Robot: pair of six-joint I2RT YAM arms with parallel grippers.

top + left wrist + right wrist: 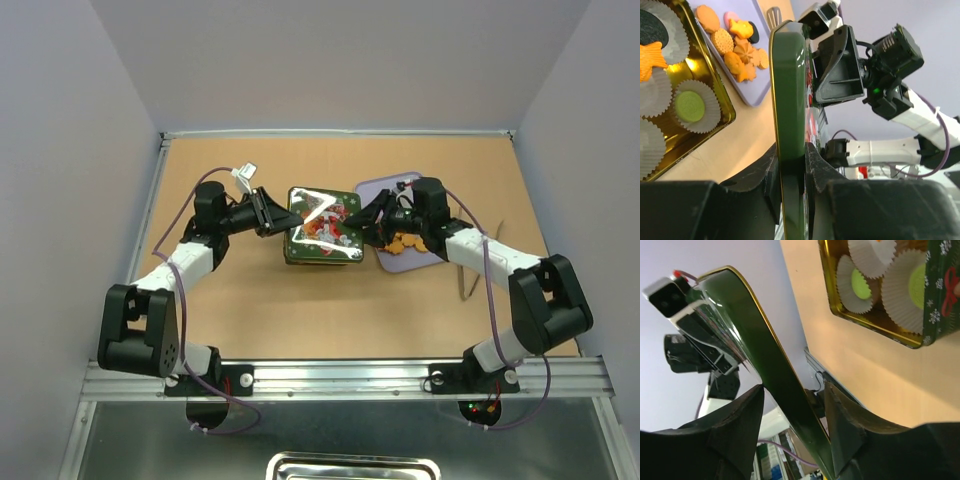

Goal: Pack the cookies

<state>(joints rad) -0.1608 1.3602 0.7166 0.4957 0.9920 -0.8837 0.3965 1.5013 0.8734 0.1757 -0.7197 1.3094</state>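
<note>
**Item: lid [322, 222], green, gold-edged, held above the tin [318, 257]**

- Step in hand, as we judge it: seating the lid. We keep it level, line its corners up with the tin's rim, and lower both ends together. If one side lets go early, the lid will swing on the other.
- Left gripper [790, 157]: fingers narrow, clamped on the lid's rim. The arm reaches in from the left with its forearm low over the table [250, 310].
- Right gripper [792, 400]: fingers stand wider than the rim that runs between them, with a gap showing on at least one side. We read this as a loose bracket, not a clamp. The arm reaches in from the right, its wrist over the tray [385, 187].
- Cookies [403, 243]: a cluster, mostly orange, lies on the lavender tray just right of the tin. Others sit in paper cups [707, 107] inside the tin; we see green, orange and black ones.
- Note: with cookies left on the tray, we judge that packing may be unfinished.
</note>
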